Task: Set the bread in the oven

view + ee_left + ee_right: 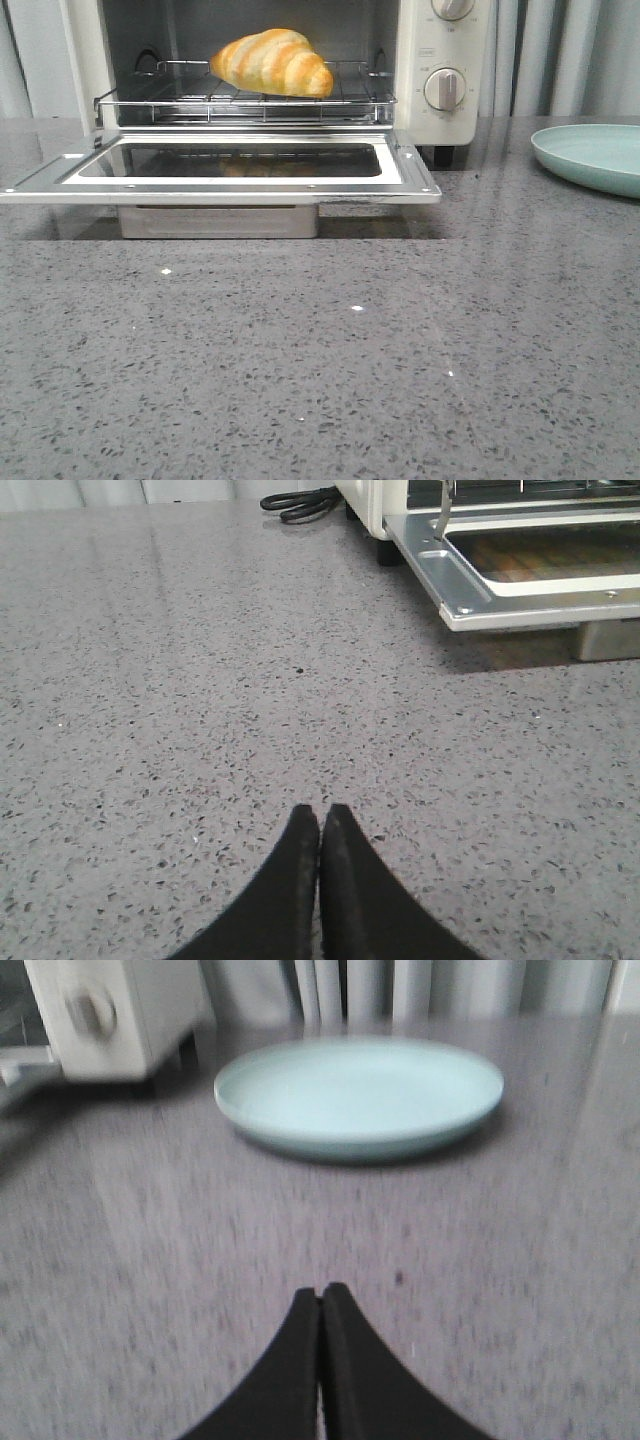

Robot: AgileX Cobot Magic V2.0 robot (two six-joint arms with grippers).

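Observation:
The bread (273, 62), a golden-orange striped croissant roll, lies on the wire rack (245, 100) inside the cream-white oven (440, 60). The oven door (215, 172) is folded down flat and open. Neither gripper shows in the front view. My left gripper (320, 815) is shut and empty, low over the grey counter, well short of the door's corner (470, 605). My right gripper (321, 1293) is shut and empty over the counter, in front of a pale green plate (358, 1095), with the oven's dial side (95, 1010) beyond.
The pale green plate (592, 155) sits empty to the right of the oven. A crumb tray (218, 221) sticks out under the open door. A black cable (300, 502) lies coiled by the oven's left side. Curtains hang behind the speckled counter (320, 370).

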